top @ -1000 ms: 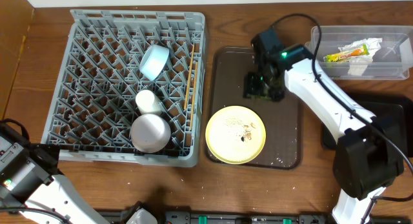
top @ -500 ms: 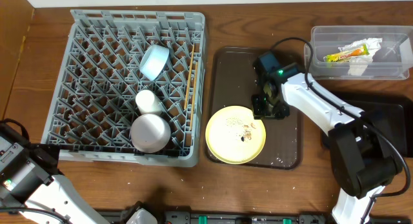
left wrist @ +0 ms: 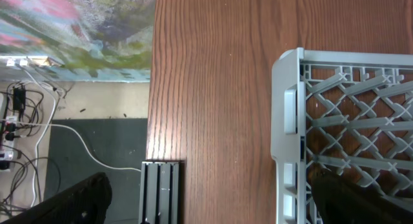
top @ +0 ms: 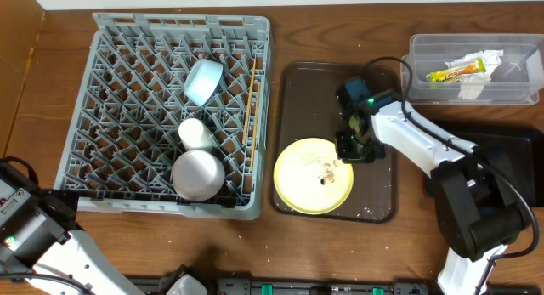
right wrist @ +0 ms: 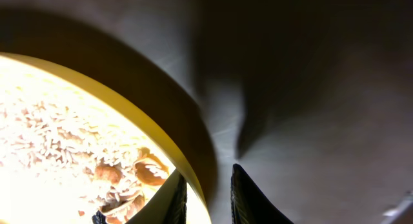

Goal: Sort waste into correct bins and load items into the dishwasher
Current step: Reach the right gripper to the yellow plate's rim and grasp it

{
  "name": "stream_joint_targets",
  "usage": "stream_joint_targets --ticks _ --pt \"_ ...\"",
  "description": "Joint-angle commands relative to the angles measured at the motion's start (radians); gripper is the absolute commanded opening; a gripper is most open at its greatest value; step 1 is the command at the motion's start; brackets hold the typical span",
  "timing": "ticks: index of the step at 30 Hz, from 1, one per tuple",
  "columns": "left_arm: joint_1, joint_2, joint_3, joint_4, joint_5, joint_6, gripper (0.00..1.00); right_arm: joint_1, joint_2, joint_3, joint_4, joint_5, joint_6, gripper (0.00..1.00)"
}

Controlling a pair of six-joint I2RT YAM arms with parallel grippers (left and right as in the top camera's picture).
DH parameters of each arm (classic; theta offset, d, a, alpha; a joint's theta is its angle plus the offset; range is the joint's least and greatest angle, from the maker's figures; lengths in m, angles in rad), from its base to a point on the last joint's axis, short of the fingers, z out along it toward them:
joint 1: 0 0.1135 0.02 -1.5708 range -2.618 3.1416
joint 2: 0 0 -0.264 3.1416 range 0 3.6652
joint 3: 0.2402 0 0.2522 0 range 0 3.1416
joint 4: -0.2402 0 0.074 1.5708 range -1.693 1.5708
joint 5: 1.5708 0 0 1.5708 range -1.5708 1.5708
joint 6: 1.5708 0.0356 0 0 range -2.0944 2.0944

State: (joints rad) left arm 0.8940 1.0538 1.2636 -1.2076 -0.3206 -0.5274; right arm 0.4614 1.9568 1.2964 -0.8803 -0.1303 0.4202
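Right wrist: R pincer (right wrist: 208,173) narrowly apart, straddling yellow plate (right wrist: 139,111) rim, not clamped.

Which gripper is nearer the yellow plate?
Right. The right gripper straddles the yellow plate at its rim, on the tray; the left gripper hangs far off, by the rack corner.

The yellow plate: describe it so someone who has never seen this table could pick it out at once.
Start at the grey dish rack; a dark-brown tray lies beside it. On the tray's end nearest the robot sits the yellow plate, the only yellow dish, flat, round and strewn with pale rice crumbs.
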Motion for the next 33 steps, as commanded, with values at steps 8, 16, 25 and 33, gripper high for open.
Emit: stream_joint_targets --ticks 8,16,25,33 --pt "0.004 -0.003 0.017 -0.004 -0.013 -0.01 1.0 -0.164 0.007 0.048 -0.007 0.077 -0.023 0.21" --pt "0.004 -0.003 0.017 -0.004 -0.013 -0.01 1.0 -0.219 -0.006 0.26 -0.166 0.014 -0.096 0.25" --pt "0.004 -0.003 0.017 -0.004 -0.013 -0.01 1.0 -0.056 -0.019 0.383 -0.248 -0.172 -0.222 0.44" --pt "0.004 -0.003 0.017 -0.004 -0.013 -0.009 1.0 0.21 -0.014 0.272 -0.175 0.122 -0.026 0.63"
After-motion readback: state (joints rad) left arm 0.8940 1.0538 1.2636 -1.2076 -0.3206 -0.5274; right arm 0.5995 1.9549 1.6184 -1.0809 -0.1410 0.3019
